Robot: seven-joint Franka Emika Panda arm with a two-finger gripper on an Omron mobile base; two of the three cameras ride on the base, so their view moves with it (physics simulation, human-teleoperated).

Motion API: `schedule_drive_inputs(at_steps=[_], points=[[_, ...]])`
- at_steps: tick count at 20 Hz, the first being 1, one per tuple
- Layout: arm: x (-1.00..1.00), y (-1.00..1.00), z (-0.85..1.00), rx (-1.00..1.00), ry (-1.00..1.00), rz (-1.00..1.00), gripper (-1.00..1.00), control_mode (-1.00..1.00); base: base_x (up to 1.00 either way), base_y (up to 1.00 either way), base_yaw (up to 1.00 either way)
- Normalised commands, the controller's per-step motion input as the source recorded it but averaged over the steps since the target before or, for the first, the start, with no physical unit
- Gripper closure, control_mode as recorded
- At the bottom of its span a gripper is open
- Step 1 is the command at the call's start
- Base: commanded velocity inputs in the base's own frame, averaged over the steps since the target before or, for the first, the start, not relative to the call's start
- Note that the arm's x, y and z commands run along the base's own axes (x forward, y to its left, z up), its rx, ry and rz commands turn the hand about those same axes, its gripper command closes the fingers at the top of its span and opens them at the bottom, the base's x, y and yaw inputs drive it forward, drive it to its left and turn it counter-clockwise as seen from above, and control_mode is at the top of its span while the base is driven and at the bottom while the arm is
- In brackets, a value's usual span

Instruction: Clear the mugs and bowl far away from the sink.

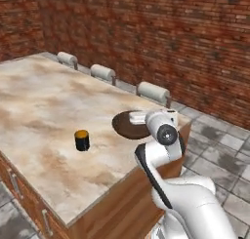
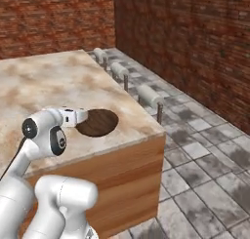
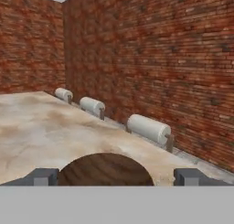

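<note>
Red-brown brick walls [image 1: 185, 33] close the room on two sides and meet in a corner in the hand view. The floor [image 2: 205, 150] is grey stone tile with dark joints, mottled and worn in look.

The counter [image 1: 44, 111] is a broad island with a beige marbled top, blotched cream and tan, on wooden sides [image 2: 122, 179] with warm grain. Metal handles [image 1: 46, 222] show on its front in the left base view.

Three stools [image 3: 148, 128] stand in a row along the far edge of the counter, between it and the wall. Each has a pale, rounded cylinder seat on a thin dark post.

The bowl [image 2: 100, 123] sits on the counter near its corner, close to the edge. It is wide, shallow and round, dark brown wood with visible grain. The white arm's hand is held level well above the counter, short of the bowl, and covers part of it in both base views.

A small mug [image 1: 82, 140] stands upright on the open top, well apart from the bowl, dark-bodied with a yellow rim.

The fingers [image 3: 45, 176] stand wide apart with nothing between them, one on each side of the bowl's near rim in the hand view.
</note>
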Motion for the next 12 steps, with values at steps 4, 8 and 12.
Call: schedule_drive_inputs(at_steps=[4,8,12], points=[[0.00,0.00,0.00,0.00,0.00,0.00,-1.00,1.00,0.00,0.09,-1.00],[0.00,0.00,0.00,0.00,0.00,0.00,-1.00,1.00,-0.05,0.00,-0.99],[0.00,0.00,0.00,0.00,0.00,0.00,-1.00,1.00,-0.20,-0.01,-0.94]])
